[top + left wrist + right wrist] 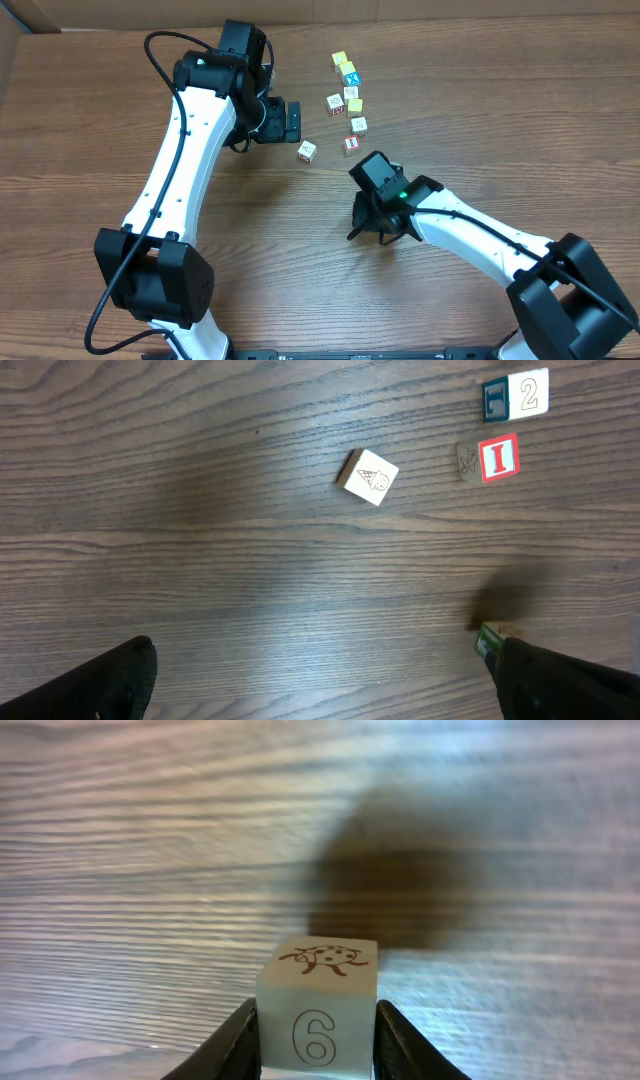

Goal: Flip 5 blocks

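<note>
- right gripper (318, 1055) is clamped on the 6 block (318, 1005), bug drawing on its side face
- left gripper (325, 685) spread wide over the table (200, 560), loose block (369, 476) just ahead of it
- other blocks (335, 102) clustered further back

- Pale cubes (306, 151), loose: I count five.
- Cube marked 6 (318, 1012), in my right pincer (318, 1058): one.
- Yellow-topped cubes (340, 59): three.
- Blue-topped cube (351, 79): one.

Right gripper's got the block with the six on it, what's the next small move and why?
Probably roll the right gripper to turn the 6 block over: its fingers pinch the block's sides, 6 face up, apparently clear of the table.
</note>
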You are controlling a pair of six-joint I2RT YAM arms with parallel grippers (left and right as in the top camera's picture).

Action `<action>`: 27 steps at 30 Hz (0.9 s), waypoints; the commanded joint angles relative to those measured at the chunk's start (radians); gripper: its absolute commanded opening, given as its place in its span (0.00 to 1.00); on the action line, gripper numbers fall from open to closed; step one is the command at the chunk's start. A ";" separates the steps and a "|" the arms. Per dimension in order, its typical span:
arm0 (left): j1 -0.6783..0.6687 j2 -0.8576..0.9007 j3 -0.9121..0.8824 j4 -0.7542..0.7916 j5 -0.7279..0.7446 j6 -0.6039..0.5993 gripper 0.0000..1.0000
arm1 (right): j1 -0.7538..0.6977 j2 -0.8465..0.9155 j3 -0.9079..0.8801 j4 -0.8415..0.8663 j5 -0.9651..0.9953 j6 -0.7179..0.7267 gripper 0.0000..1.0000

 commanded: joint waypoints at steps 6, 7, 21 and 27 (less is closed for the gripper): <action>0.002 0.024 -0.003 0.000 -0.014 -0.014 1.00 | -0.001 0.004 0.028 -0.011 0.012 -0.066 0.33; 0.002 0.024 -0.003 0.000 -0.014 -0.014 1.00 | -0.001 0.004 0.027 -0.008 0.014 -0.066 0.33; 0.001 0.024 -0.003 0.000 -0.014 -0.014 1.00 | -0.001 0.049 0.024 0.016 0.028 -0.066 0.42; 0.001 0.024 -0.003 0.000 -0.014 -0.014 1.00 | -0.001 0.049 0.024 0.022 0.024 -0.066 0.62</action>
